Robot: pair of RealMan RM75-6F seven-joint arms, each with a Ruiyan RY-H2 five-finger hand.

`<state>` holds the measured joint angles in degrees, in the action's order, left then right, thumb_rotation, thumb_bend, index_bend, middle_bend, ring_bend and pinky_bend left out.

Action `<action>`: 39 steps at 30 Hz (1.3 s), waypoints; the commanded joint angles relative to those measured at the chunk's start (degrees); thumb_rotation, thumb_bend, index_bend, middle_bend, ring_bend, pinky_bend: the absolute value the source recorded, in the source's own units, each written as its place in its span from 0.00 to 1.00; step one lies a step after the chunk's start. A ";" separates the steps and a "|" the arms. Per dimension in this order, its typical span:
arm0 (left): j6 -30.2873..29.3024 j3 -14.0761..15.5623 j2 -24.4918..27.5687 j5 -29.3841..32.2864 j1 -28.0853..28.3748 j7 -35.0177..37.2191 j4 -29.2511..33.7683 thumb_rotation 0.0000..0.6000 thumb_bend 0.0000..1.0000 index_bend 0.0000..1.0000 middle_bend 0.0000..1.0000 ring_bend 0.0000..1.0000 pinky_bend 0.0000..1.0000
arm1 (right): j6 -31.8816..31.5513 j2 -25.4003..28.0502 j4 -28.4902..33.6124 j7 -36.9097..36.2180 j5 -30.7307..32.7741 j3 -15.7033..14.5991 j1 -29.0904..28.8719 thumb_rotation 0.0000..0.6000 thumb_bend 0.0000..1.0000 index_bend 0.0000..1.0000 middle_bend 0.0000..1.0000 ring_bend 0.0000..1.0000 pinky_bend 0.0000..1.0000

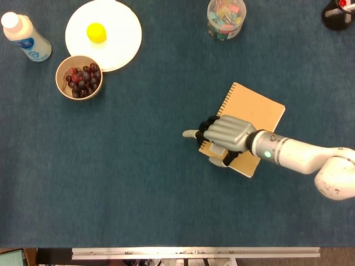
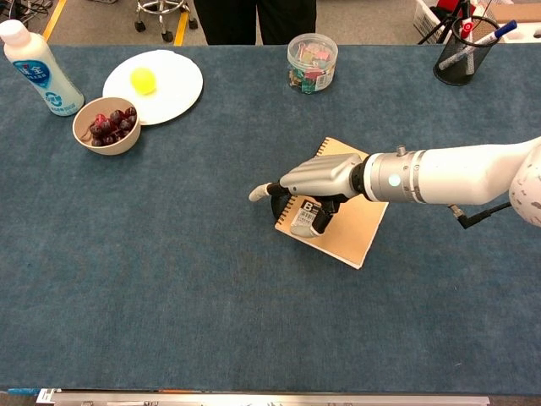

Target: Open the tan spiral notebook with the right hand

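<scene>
The tan spiral notebook (image 1: 258, 113) (image 2: 351, 233) lies closed and flat on the blue table, its spiral along the left edge. My right hand (image 1: 226, 136) (image 2: 317, 179) is over its left part and part of the white label there. Its fingers curl down over the spiral edge, and one finger sticks out to the left past the notebook. The thumb lies on the cover near the label. The hand hides part of the spiral edge, so I cannot tell whether it grips the cover. My left hand is in neither view.
Far left stand a white bottle (image 1: 25, 37) (image 2: 38, 68), a bowl of grapes (image 1: 79, 77) (image 2: 106, 127) and a white plate (image 1: 125, 41) (image 2: 182, 85) with a yellow fruit. A jar of clips (image 1: 226, 18) (image 2: 311, 61) and a black pen holder (image 2: 465, 55) are at the back.
</scene>
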<state>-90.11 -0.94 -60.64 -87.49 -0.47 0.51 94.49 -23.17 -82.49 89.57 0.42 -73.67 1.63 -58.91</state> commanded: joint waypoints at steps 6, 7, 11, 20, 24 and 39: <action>-0.34 -0.02 0.10 0.03 -0.24 0.15 0.06 1.00 0.41 0.14 0.09 0.09 0.14 | -3.38 6.91 5.90 -0.35 -3.61 -3.98 3.60 0.77 0.43 0.03 0.29 0.11 0.12; -0.33 -0.03 0.10 0.05 -0.24 0.12 0.10 1.00 0.41 0.14 0.09 0.09 0.14 | -3.94 7.77 6.56 -0.56 -4.08 -4.34 4.08 0.77 0.43 0.03 0.29 0.11 0.12; -0.06 0.02 0.03 -0.16 -0.06 -0.17 0.28 1.00 0.41 0.14 0.09 0.09 0.14 | -9.54 9.96 7.49 -1.24 -6.34 -4.78 7.16 0.77 0.35 0.03 0.28 0.11 0.12; -0.16 0.07 0.24 -0.32 -0.10 -0.45 0.77 1.00 0.41 0.14 0.09 0.09 0.14 | -26.21 8.88 -1.30 -0.40 -14.46 -6.88 15.95 1.00 0.17 0.27 0.29 0.11 0.12; 0.19 0.19 0.12 -0.54 0.09 -0.91 0.91 1.00 0.41 0.15 0.09 0.09 0.14 | -30.01 7.04 -7.46 1.00 -17.86 -8.57 18.44 1.00 0.16 0.33 0.30 0.12 0.12; 0.11 0.24 0.09 -0.75 0.10 -1.01 1.10 1.00 0.41 0.15 0.09 0.09 0.14 | -35.28 0.60 -21.29 0.88 -23.62 -11.10 22.64 1.00 0.15 0.37 0.32 0.13 0.12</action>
<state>-90.00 -0.71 -60.55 -88.24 -0.38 -0.50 95.59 -57.98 -81.16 69.25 1.48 -96.82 -9.31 -36.70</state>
